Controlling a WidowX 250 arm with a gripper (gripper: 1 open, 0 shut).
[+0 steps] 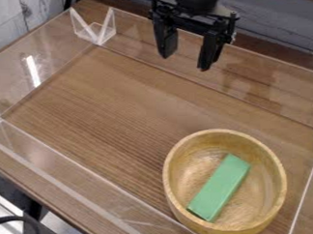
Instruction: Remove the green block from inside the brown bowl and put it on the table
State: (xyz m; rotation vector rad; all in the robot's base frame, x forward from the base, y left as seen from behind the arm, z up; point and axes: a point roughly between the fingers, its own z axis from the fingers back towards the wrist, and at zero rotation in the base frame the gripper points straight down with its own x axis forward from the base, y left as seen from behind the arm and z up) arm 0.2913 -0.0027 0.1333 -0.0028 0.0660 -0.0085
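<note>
The green block (221, 194) lies flat inside the brown bowl (181, 162), slanting from the bowl's middle toward its near rim. The bowl sits at the near right corner of the table (107, 111). My gripper (184, 44) hangs at the far side of the table, well above and behind the bowl, pointing down. Its two dark fingers stand apart and hold nothing.
Low clear plastic walls (45, 157) edge the tabletop on all sides. A clear plastic bracket (94, 27) stands at the far left corner. The tabletop's left and middle show bare wood.
</note>
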